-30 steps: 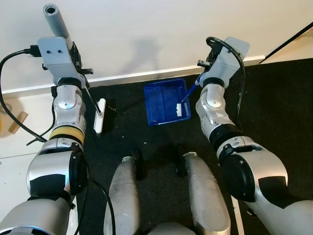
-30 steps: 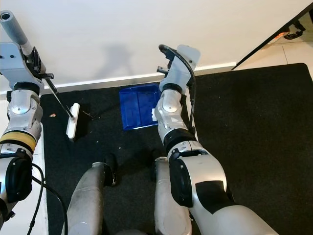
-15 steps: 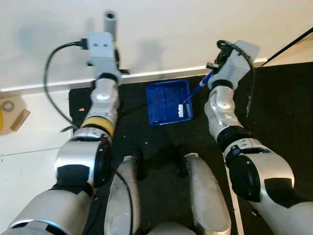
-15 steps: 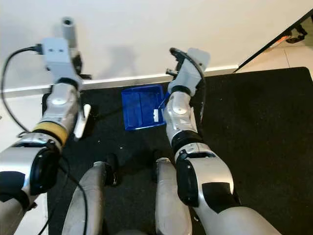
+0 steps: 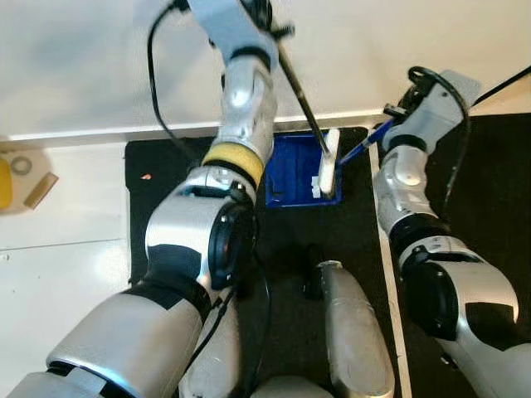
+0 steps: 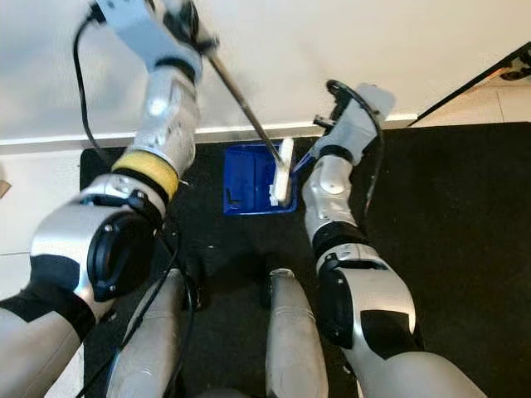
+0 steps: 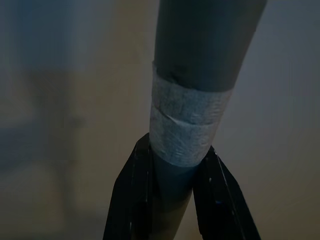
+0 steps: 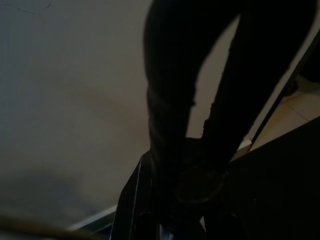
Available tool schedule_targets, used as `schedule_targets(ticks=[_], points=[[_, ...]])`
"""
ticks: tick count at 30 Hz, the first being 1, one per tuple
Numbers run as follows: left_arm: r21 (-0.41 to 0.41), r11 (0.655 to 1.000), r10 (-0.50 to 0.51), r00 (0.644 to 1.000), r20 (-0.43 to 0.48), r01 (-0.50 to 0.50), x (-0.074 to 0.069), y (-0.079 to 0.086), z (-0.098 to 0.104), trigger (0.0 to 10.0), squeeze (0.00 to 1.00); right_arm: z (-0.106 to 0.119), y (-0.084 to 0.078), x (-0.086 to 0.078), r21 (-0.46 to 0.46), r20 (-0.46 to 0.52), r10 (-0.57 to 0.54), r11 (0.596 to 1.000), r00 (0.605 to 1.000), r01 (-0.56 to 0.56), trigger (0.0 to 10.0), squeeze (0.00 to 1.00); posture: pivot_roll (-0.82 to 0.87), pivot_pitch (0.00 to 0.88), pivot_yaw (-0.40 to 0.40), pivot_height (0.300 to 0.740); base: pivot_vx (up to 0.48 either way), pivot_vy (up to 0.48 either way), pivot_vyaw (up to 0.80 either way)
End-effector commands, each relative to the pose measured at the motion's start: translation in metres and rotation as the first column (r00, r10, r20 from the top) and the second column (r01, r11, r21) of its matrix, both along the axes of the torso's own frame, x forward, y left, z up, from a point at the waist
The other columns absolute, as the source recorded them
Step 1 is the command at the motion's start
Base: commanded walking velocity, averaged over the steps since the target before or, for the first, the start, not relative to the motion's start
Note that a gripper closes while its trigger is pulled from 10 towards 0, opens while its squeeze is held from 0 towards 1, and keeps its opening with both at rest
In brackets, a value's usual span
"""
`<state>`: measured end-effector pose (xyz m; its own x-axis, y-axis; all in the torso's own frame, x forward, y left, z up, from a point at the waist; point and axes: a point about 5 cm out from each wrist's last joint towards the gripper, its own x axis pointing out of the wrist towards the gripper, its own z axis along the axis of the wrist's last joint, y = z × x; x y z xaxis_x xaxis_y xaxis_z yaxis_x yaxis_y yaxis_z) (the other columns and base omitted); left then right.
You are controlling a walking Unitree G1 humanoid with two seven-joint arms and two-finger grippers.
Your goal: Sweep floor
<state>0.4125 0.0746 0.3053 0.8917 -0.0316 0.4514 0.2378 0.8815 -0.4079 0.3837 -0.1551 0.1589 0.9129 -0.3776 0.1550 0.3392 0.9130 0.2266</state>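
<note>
Two tools are in our grippers. Our left gripper [image 7: 172, 200] clamps the stiff, light broom [image 5: 330, 162] at its taped grey handle, its white head far below the fingers, at the blue plastic dustpan [image 5: 292, 170]. Our right gripper [image 8: 172, 200] closes on the dustpan's thin handle.

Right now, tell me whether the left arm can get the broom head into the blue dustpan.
Probably yes: the left gripper holds the broom handle, and the white broom head already sits at the blue dustpan, with nothing between them.
</note>
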Motion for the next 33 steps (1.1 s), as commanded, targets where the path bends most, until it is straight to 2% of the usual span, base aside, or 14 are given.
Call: schedule_targets(ticks=[1, 5, 6, 8, 10, 13, 14, 15, 17, 18, 19, 25, 30, 33], points=[[-0.007, 0.999, -0.035, 0.999, 0.035, 0.035, 0.000, 0.004, 0.009, 10.0, 0.00, -0.056, 0.000, -0.019, 0.027, -0.226, -0.005, 1.000, 0.974, 0.011, 10.0, 0.00, 0.01, 0.460, -0.034, 0.740, 0.000, 0.000, 0.00], [0.082, 0.992, -0.094, 0.995, 0.012, 0.093, 0.002, 0.006, 0.005, 10.0, 0.00, -0.056, 0.001, -0.019, 0.028, -0.226, -0.003, 1.000, 0.974, 0.009, 10.0, 0.00, 0.02, 0.453, -0.029, 0.740, 0.000, 0.000, 0.00], [0.234, 0.964, -0.134, 0.991, 0.006, 0.129, 0.002, 0.008, -0.002, 10.0, 0.00, -0.056, 0.001, -0.019, 0.029, -0.225, -0.002, 1.000, 0.974, 0.009, 10.0, 0.00, 0.02, 0.451, -0.026, 0.740, 0.000, 0.000, 0.00], [0.472, 0.873, -0.132, 0.991, -0.019, 0.125, -0.001, 0.030, -0.022, 10.0, 0.00, -0.056, 0.002, -0.019, 0.032, -0.223, 0.000, 0.999, 0.975, 0.007, 10.0, 0.00, 0.02, 0.455, -0.026, 0.740, 0.000, 0.000, 0.00], [0.590, 0.803, -0.081, 0.996, -0.028, 0.082, -0.002, 0.052, -0.032, 10.0, 0.00, -0.057, 0.002, -0.020, 0.034, -0.224, 0.002, 0.999, 0.975, 0.006, 10.0, 0.00, 0.02, 0.455, -0.029, 0.740, 0.000, 0.000, 0.00], [0.645, 0.763, -0.039, 0.999, -0.030, 0.049, -0.003, 0.065, -0.035, 10.0, 0.00, -0.058, 0.003, -0.021, 0.035, -0.227, 0.003, 0.999, 0.974, 0.005, 10.0, 0.00, 0.02, 0.452, -0.029, 0.740, 0.000, 0.000, 0.00], [0.724, 0.690, 0.023, 0.999, -0.025, 0.002, -0.004, 0.082, -0.037, 10.0, 0.00, -0.060, 0.003, -0.021, 0.036, -0.231, 0.009, 0.999, 0.973, 0.000, 10.0, 0.00, 0.02, 0.444, -0.032, 0.740, 0.000, 0.000, 0.00], [0.724, 0.690, 0.023, 0.999, -0.025, 0.002, -0.004, 0.082, -0.037, 10.0, 0.00, -0.060, 0.003, -0.021, 0.036, -0.231, 0.009, 0.999, 0.973, 0.000, 10.0, 0.00, 0.02, 0.444, -0.032, 0.740, 0.000, 0.000, 0.00], [0.839, 0.534, 0.170, 0.985, 0.012, -0.102, -0.008, 0.118, -0.036, 10.0, 0.00, -0.062, 0.004, -0.022, 0.038, -0.236, 0.026, 0.999, 0.971, -0.017, 10.0, 0.00, 0.00, 0.428, -0.060, 0.740, 0.000, 0.000, 0.00], [0.839, 0.534, 0.170, 0.985, 0.012, -0.102, -0.008, 0.118, -0.036, 10.0, 0.00, -0.062, 0.004, -0.022, 0.038, -0.236, 0.026, 0.999, 0.971, -0.017, 10.0, 0.00, 0.00, 0.428, -0.060, 0.740, 0.000, 0.000, 0.00], [0.863, 0.487, 0.212, 0.977, 0.030, -0.133, -0.010, 0.127, -0.033, 10.0, 0.00, -0.062, 0.004, -0.022, 0.038, -0.236, 0.031, 0.999, 0.971, -0.023, 10.0, 0.00, 0.00, 0.428, -0.060, 0.740, 0.000, 0.000, 0.00], [0.752, 0.591, 0.284, 0.948, 0.143, -0.291, -0.018, 0.136, -0.025, 10.0, 0.00, -0.065, 0.001, -0.023, 0.028, -0.248, 0.045, 0.999, 0.968, -0.039, 10.0, 0.00, -0.01, 0.402, -0.114, 0.740, 0.000, 0.000, 0.00], [0.754, 0.617, 0.308, 0.951, 0.030, -0.224, -0.018, 0.131, -0.073, 10.0, 0.00, -0.066, 0.003, -0.023, 0.016, -0.257, 0.064, 0.998, 0.964, -0.062, 10.0, 0.00, -0.03, 0.403, -0.139, 0.740, 0.000, 0.000, 0.00], [0.685, 0.690, 0.388, 0.918, -0.076, -0.235, -0.020, 0.138, -0.102, 10.0, 0.00, -0.066, 0.005, -0.023, 0.011, -0.257, 0.076, 0.997, 0.963, -0.076, 10.0, 0.00, -0.05, 0.402, -0.162, 0.740, 0.000, 0.000, 0.00]])
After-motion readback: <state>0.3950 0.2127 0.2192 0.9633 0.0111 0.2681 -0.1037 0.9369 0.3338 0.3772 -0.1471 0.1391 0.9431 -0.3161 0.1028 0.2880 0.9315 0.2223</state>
